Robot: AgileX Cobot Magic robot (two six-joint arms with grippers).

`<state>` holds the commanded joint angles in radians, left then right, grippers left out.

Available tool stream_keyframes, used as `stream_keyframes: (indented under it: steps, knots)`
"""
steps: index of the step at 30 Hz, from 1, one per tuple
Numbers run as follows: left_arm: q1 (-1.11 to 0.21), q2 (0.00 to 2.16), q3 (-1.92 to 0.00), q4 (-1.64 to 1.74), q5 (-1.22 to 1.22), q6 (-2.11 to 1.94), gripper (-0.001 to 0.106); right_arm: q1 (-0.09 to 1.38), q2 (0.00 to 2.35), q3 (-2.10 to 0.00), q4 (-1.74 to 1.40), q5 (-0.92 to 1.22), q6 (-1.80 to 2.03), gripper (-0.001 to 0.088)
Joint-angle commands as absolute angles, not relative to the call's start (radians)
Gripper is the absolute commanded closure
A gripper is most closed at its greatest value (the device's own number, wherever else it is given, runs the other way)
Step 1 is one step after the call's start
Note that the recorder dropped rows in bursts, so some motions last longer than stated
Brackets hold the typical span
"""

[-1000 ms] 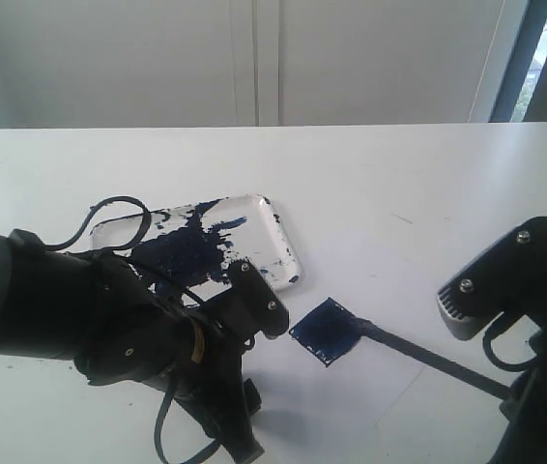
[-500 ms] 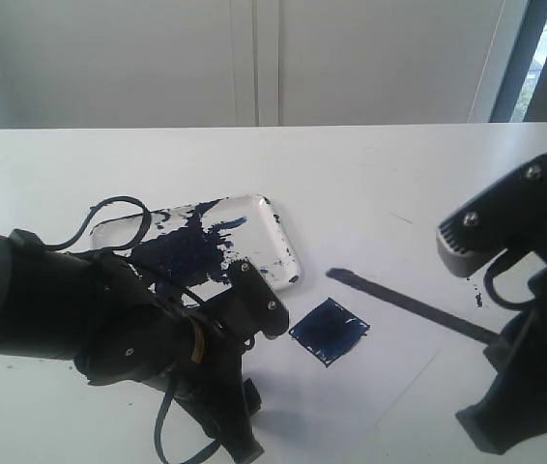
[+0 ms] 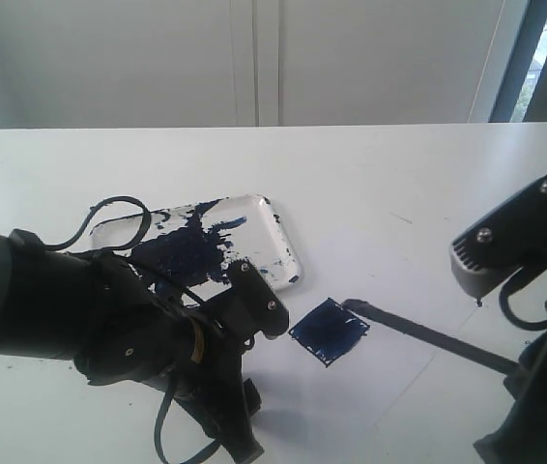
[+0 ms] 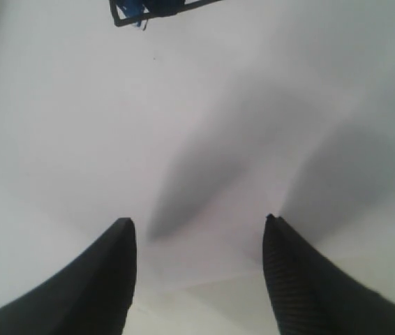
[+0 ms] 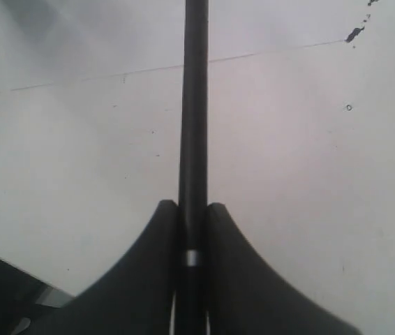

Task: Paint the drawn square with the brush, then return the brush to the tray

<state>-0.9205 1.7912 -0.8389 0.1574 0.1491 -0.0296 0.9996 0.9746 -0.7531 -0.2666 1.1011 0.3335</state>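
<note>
The right gripper point(image 5: 192, 209) is clamped on the brush point(image 3: 428, 335), both fingers pressed against the thin black handle, well above the near right of the white table point(image 3: 399, 174). From there the handle slants left and away toward the middle of the table. Its dark tip lies just beside the right corner of the drawn square point(image 3: 329, 331); whether it touches the surface there is hard to judge from this angle.

The square is filled with dark blue paint. It sits near the middle of the table, just right of and nearer than the tray point(image 3: 275, 235). The tray is smeared with a large blue-black blotch.

The left gripper point(image 4: 197, 227) is spread wide over bare white surface with nothing between its fingers, at the near left.
</note>
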Motion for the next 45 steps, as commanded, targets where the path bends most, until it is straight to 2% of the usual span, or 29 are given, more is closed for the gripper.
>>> stream_keyframes:
  steps: [26,35,45]
  knots:
    - [-0.920,1.791,-0.839,0.157,0.147,-0.029,0.046,1.000,1.031,-0.757,-0.293,1.140,0.320,0.0868]
    - [-0.920,1.791,-0.839,0.157,0.150,-0.029,0.046,1.000,0.962,-0.813,-0.296,1.170,0.330,0.0868]
    - [-0.919,1.678,-0.840,0.157,0.166,-0.027,0.049,1.000,0.952,-0.815,-0.296,1.007,0.315,0.0868]
